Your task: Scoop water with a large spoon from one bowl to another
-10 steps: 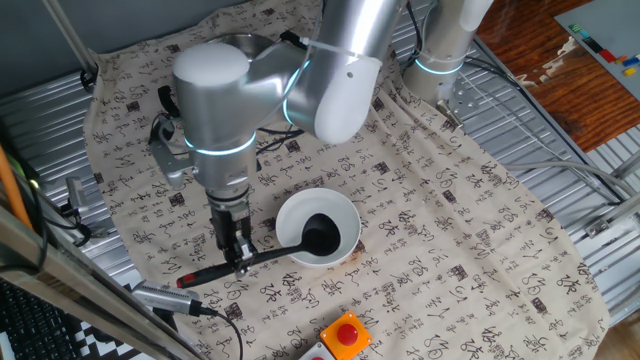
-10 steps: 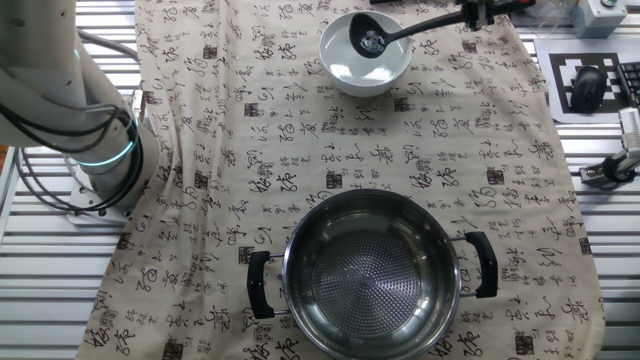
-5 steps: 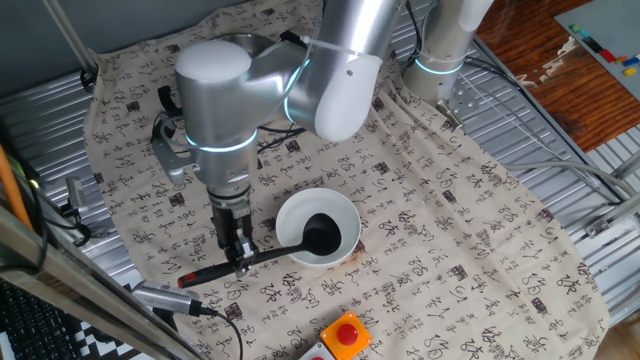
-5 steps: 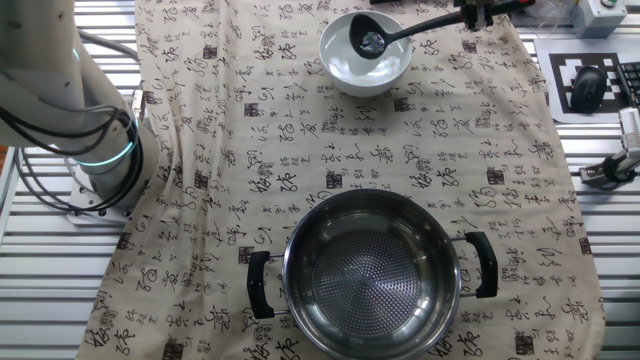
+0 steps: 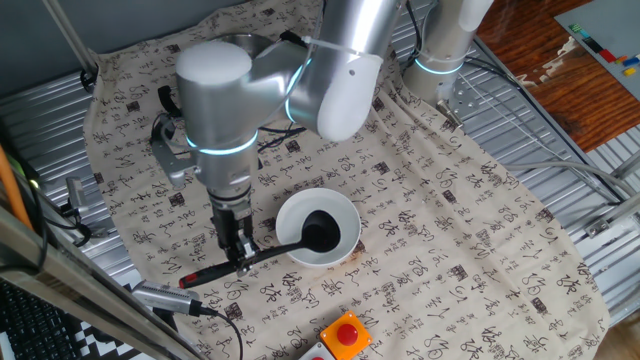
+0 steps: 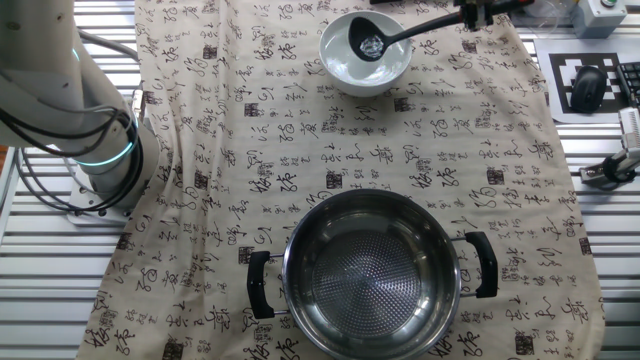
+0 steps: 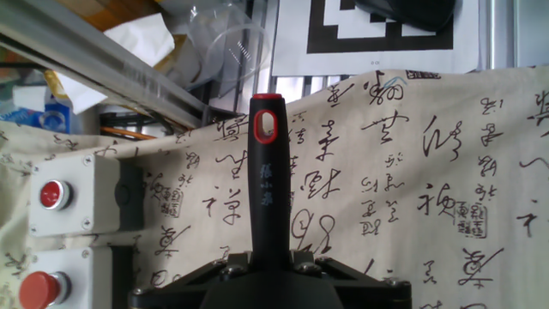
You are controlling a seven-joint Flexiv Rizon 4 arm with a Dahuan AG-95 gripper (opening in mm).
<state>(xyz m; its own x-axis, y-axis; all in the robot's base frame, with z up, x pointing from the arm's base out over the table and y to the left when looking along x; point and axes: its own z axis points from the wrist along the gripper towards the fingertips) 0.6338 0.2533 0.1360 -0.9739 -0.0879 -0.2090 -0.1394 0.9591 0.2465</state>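
My gripper (image 5: pixel 240 262) is shut on the thin black handle of the large spoon (image 5: pixel 215 270), a black ladle. Its round cup (image 5: pixel 320 232) sits inside the white bowl (image 5: pixel 290 210) at the near side of the cloth. In the other fixed view the cup (image 6: pixel 368 42) is in the white bowl (image 6: pixel 345 75), with the gripper (image 6: pixel 478 12) at the top edge. The steel bowl (image 6: pixel 367 275) with black side handles stands apart, near that view's bottom. The hand view shows the red-tipped handle (image 7: pixel 268 172) running up from my gripper (image 7: pixel 270 262).
A patterned cloth (image 6: pixel 250 150) covers the table. A box with a red button (image 5: pixel 345 335) sits by the near edge, close to the white bowl, and shows again in the hand view (image 7: pixel 43 193). The arm's base (image 6: pixel 90 130) stands beside the cloth. A mouse (image 6: pixel 585 88) lies off the cloth.
The arm has not moved. The ladle's cup stays in the white bowl and my grip on the handle is the same.
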